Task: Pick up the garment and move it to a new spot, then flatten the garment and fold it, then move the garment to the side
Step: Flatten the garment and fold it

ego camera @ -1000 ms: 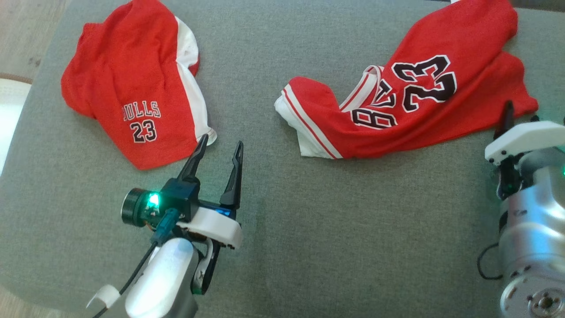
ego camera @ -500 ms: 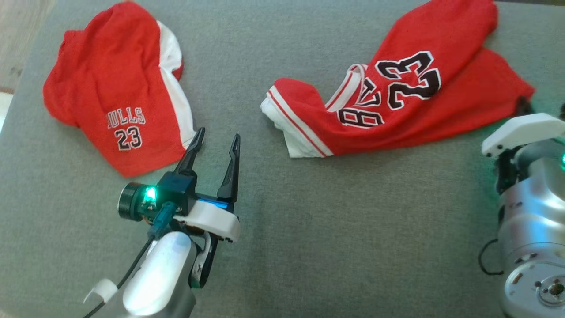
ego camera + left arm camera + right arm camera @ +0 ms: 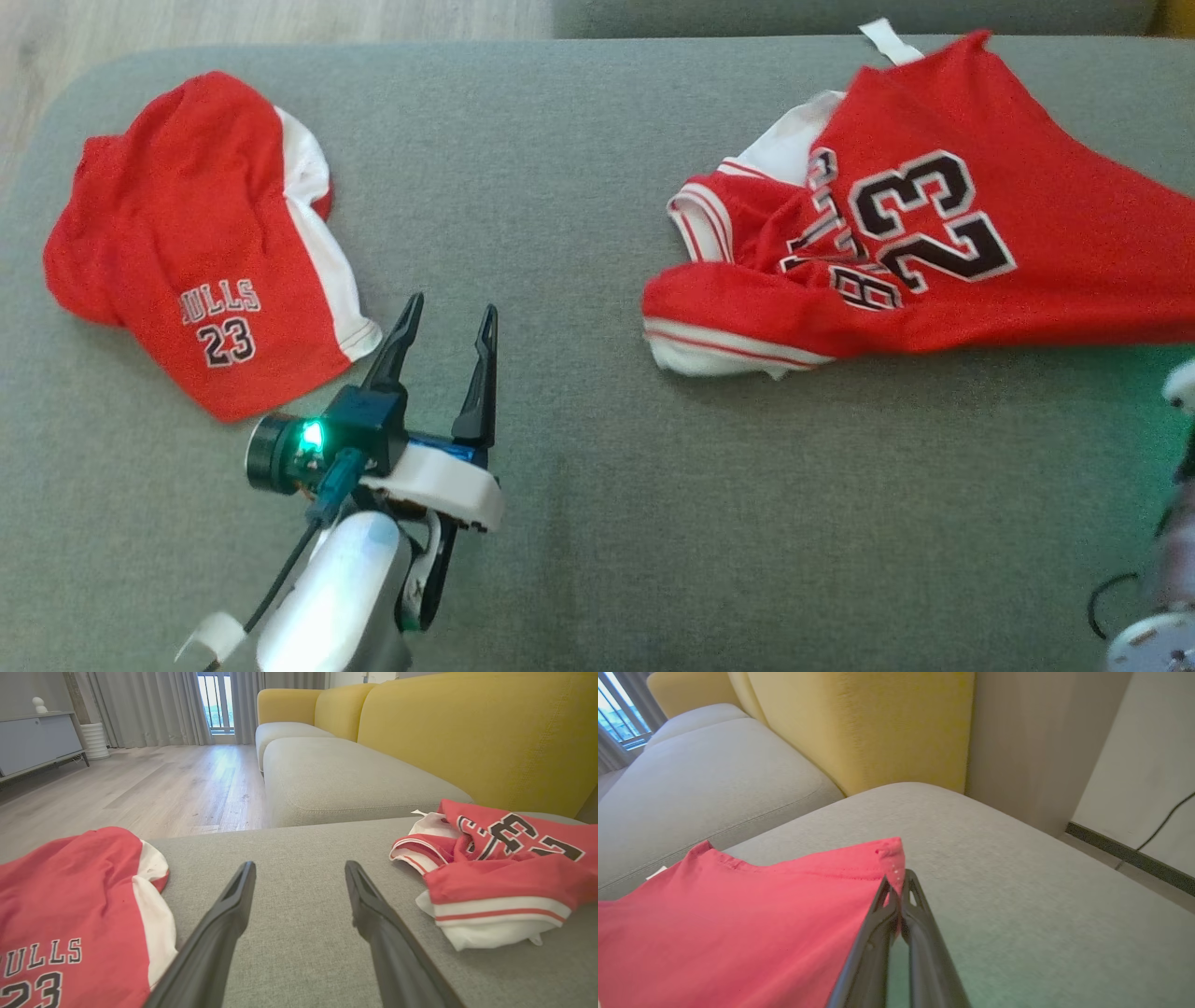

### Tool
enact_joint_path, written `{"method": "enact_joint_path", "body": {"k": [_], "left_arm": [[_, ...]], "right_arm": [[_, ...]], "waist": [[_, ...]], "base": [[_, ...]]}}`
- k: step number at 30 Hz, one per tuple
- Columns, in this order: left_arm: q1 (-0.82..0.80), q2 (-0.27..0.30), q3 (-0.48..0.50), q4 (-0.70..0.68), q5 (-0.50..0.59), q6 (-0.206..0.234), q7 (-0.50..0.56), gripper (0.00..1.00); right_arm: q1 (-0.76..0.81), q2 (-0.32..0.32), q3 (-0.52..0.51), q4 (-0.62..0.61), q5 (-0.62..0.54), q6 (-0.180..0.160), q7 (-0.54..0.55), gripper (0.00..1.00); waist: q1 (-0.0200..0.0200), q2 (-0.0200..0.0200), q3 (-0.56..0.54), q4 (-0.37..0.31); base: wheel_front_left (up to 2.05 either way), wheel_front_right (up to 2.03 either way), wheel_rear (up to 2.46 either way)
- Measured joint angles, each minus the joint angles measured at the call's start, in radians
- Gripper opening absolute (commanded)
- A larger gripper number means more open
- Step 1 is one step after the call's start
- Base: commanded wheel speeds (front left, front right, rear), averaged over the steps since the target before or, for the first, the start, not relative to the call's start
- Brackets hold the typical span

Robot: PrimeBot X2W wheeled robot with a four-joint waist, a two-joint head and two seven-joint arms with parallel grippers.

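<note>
Tugs the 23 jersey (image 3: pixel 1074 289) rightward on the right half of the grey cushion (image 3: pixel 653 523) with right gripper (image 3: pixel 900 882) pinched on its hem corner, beginning the relocation, and keeps left gripper (image 3: pixel 451 306) spread beside shorts (image 3: pixel 168 233).

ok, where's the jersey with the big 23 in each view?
Head view: jersey at the right, running off the right edge.
Left wrist view: jersey at the right edge, crumpled.
Right wrist view: jersey at lower left, its corner pinched in the right gripper.
Shared landmark: the grey cushion under it.
</note>
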Motion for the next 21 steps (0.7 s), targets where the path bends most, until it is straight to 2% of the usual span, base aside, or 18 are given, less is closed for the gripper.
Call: {"method": "enact_joint_path", "body": {"k": [5,6,7,10,13,18,21], "left_arm": [[0.02,0.001,0.0,0.0,-0.007,0.001,-0.008,1.0],[0.02,0.002,0.0,0.0,-0.008,0.001,-0.008,1.0],[0.02,0.002,0.0,0.0,-0.011,0.001,-0.009,1.0],[0.021,0.003,0.0,0.004,-0.015,0.001,-0.009,1.0],[0.024,0.005,-0.001,0.006,-0.016,0.008,-0.009,1.0],[0.043,0.007,-0.003,0.006,-0.027,0.009,-0.016,1.0],[0.052,0.008,-0.003,0.005,-0.031,0.01,-0.017,1.0]], "right_arm": [[0.047,0.017,-0.039,-0.067,0.01,0.0,0.018,0.0],[0.05,0.023,-0.039,-0.072,0.016,0.0,0.019,0.9],[0.05,0.028,-0.039,-0.074,0.029,0.0,0.019,1.0],[0.051,0.039,0.004,-0.076,0.072,0.0,0.014,1.0],[0.051,0.039,0.116,-0.064,0.145,0.0,-0.027,1.0],[0.092,0.04,0.425,-0.034,0.349,0.0,-0.063,1.0],[0.169,0.04,0.623,-0.096,0.496,0.0,-0.064,1.0]], "waist": [[0.0,0.0,-0.011,-0.02],[0.0001,0.0,-0.013,-0.023],[0.0,0.0,-0.015,-0.025],[0.0001,0.0,-0.023,-0.031],[0.0001,0.0,-0.035,-0.035],[0.0,0.0,-0.061,-0.034],[0.0,0.0,-0.072,-0.032]], "base": [[0.0,0.0,0.0],[0.0,0.0,0.0],[0.0,0.0,0.0],[0.0,0.0,0.0],[0.0,0.0,0.0],[0.0,0.0,0.0],[0.0,0.0,0.0]]}}
